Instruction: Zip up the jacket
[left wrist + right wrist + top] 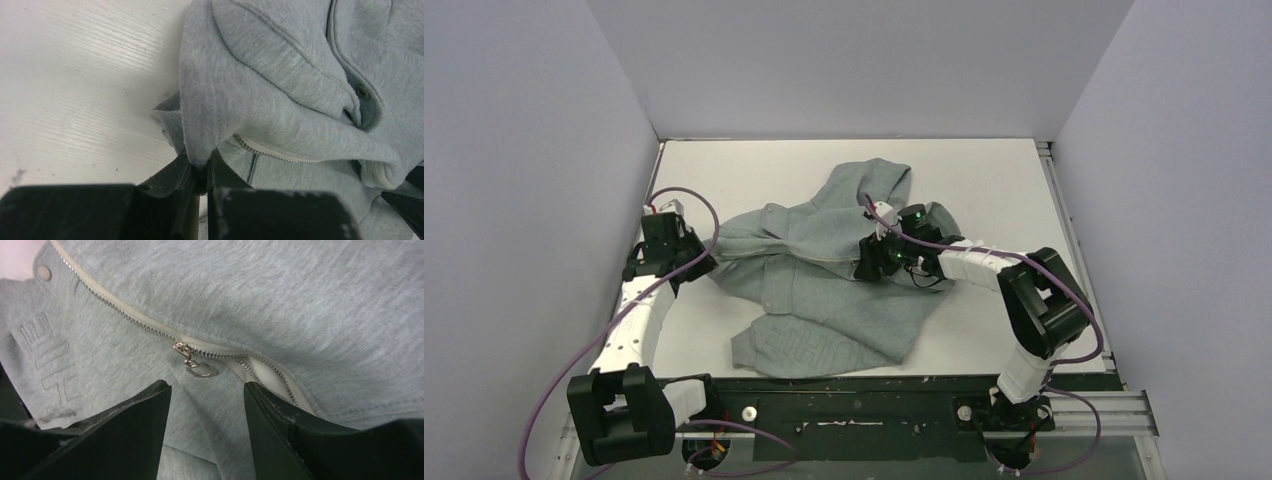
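The light grey jacket (824,300) lies crumpled on the white table. My left gripper (704,263) is at its left edge, shut on a fold of the jacket's fabric (200,150) just beside the pale zipper teeth (270,151). My right gripper (206,387) hovers open over the jacket's middle (300,300). The metal zipper slider (182,348) and its hanging pull tab (201,370) lie just beyond the fingertips, untouched. The zipper is joined up and to the left of the slider. Below and to the right of it the two sides are parted.
Bare white table (754,170) surrounds the jacket, closed in by grey walls at the back and sides. A black rail (864,400) runs along the near edge. Purple cables (574,370) loop beside each arm. A snap button (362,91) shows on the jacket.
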Controlling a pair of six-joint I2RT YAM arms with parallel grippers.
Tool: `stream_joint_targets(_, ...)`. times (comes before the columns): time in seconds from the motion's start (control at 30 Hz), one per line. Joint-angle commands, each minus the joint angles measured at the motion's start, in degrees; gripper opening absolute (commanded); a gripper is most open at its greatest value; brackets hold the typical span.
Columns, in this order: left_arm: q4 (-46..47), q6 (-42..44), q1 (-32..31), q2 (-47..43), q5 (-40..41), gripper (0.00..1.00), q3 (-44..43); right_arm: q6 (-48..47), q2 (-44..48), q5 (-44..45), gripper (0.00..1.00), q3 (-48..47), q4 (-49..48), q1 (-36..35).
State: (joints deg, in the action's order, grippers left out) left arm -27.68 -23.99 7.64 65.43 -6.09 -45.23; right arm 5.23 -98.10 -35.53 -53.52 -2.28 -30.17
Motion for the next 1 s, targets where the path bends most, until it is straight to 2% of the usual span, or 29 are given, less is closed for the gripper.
stream_joint_targets(0.0,0.69,1.11,0.45,0.13,-0.68,0.00,-3.24,-4.80,-1.71,-4.06,0.56,-3.41,-3.09,0.64)
stream_joint_targets(0.3,0.18,1.22,0.47,0.05,-0.43,0.00,-3.71,-4.80,-5.41,-7.54,0.51,-6.22,-5.00,0.32)
stream_joint_targets(0.47,-0.11,1.44,0.52,-0.03,-0.09,0.00,-3.92,-4.29,-6.54,-8.77,0.36,-6.67,-5.43,0.14)
stream_joint_targets(0.73,-0.23,1.65,0.53,-0.08,0.10,0.00,-3.90,-4.70,-6.82,-9.47,0.23,-6.11,-5.05,-0.06)
stream_joint_targets(0.87,-0.28,1.58,0.53,-0.21,0.20,0.00,-3.79,-4.75,-5.16,-9.09,0.08,-5.94,-4.26,0.03)
stream_joint_targets(0.97,-0.22,1.58,0.61,-0.03,0.24,0.00,-3.96,-4.80,-3.08,-8.44,0.01,-6.02,-2.35,0.26)
